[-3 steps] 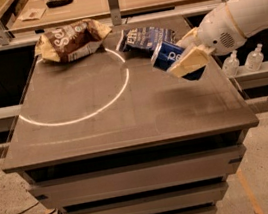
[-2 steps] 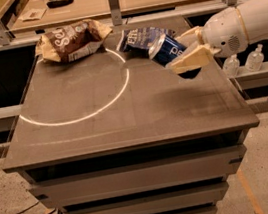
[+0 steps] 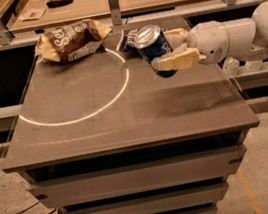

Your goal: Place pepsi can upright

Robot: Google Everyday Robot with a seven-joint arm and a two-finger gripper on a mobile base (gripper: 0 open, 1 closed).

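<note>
Aloft, claw (image 3: 165, 51) grips tilted blue pepsi can (image 3: 154, 47), silver end showing.

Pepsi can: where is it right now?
Camera view, right rear: the pepsi can is held tilted in the pincer, above the tabletop, beside the blue bag and right of the white ring.

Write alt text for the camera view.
The robot's tool holds a tilted pepsi can in the air above the right rear of a grey table, silver end toward the camera. A brown chip bag lies at the back left, and a blue bag sits just behind the can.
</note>
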